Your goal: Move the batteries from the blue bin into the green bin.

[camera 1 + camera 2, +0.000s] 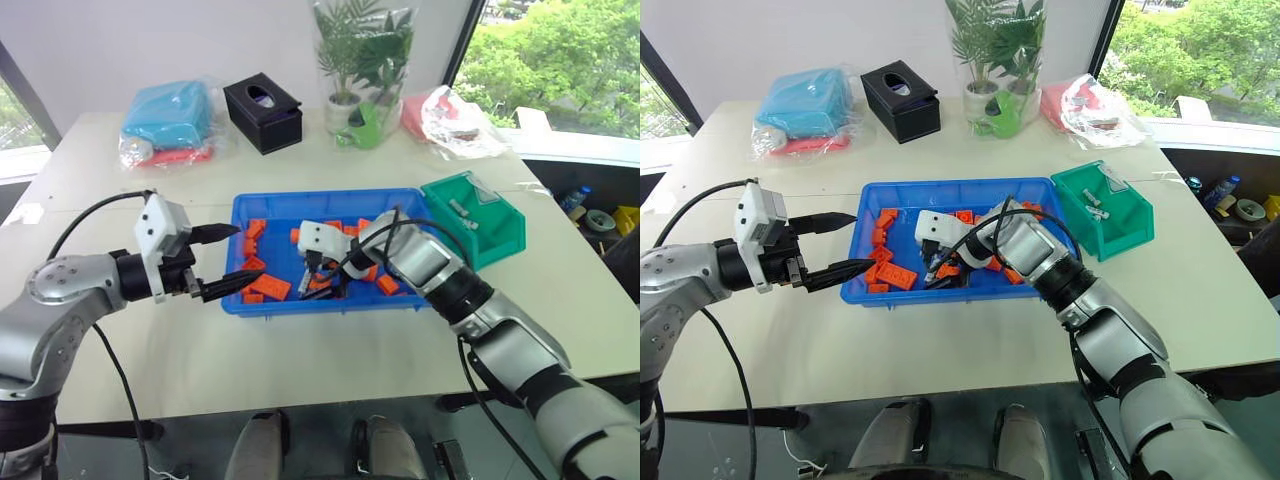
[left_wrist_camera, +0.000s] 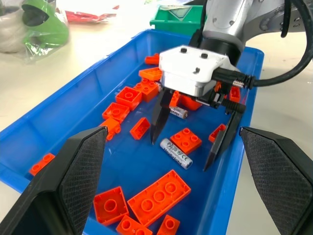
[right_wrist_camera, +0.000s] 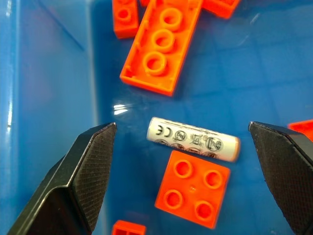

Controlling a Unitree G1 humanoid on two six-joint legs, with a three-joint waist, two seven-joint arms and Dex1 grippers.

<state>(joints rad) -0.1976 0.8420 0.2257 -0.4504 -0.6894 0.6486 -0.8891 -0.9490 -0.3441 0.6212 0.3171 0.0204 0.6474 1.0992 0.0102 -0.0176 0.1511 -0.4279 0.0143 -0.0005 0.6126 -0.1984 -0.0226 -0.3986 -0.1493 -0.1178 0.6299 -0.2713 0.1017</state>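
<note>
While right gripper (image 2: 192, 143) angles down into blue bin (image 1: 240, 212), fingers spread wide astride battery (image 3: 193, 138), left gripper (image 1: 232, 262) hovers open at bin's left rim. White counter (image 1: 120, 200); green bin (image 1: 492, 232) right; windows behind.

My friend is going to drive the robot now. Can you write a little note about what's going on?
Right gripper: fingers open, poised over a small silver-grey cylindrical battery lying among orange toy bricks in the wide shallow blue plastic bin. Nothing held.
Left gripper: fingers open, empty, at the blue bin's left edge.
Done: two batteries lie in the small deep green plastic bin.
Left: grab this battery, carry it over; another battery sits behind the right gripper.
</note>
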